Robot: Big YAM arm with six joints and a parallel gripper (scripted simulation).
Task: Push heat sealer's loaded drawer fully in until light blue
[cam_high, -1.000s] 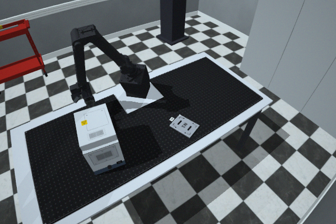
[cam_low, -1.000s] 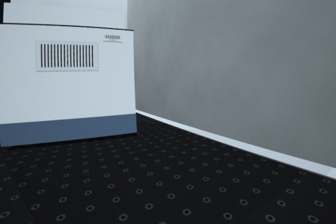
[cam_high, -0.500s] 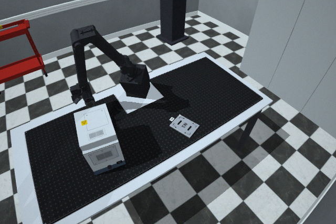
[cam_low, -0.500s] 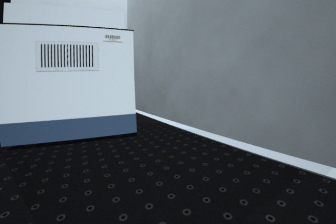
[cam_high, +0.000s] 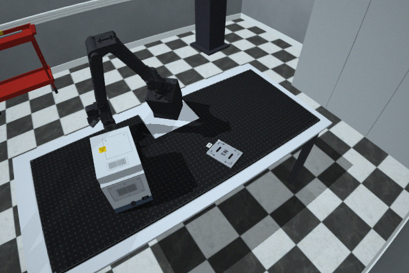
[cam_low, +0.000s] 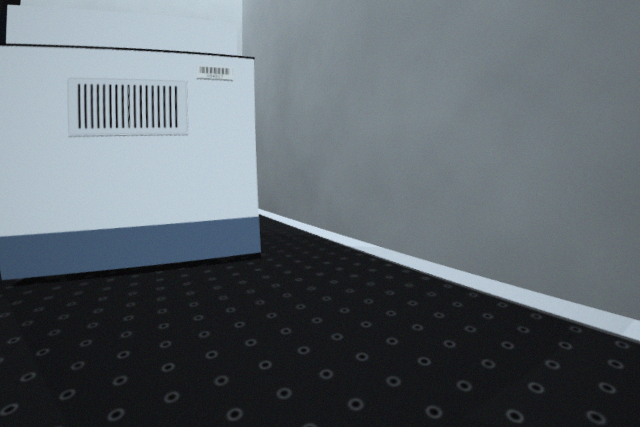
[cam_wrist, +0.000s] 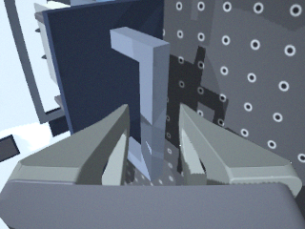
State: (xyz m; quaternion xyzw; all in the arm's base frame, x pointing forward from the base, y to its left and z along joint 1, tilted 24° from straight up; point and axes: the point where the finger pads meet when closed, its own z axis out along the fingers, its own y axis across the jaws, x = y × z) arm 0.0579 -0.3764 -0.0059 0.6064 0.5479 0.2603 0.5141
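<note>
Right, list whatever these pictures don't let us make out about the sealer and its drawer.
- Status light: not seen on the sealer; the top view shows its far side, and the wrist view's left edge cuts it off.
- Seal sheet and frame: wrist view, behind the drawer front and past the edge.
- Sealer's left end: cut off by the exterior view's edge.

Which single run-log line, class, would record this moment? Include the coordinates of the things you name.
hand [cam_wrist: 153,114]: partly open | drawer handle [cam_wrist: 153,86]: between fingers, grip unconfirmed | drawer [cam_wrist: 95,72]: not fully in | light: unseen
</note>
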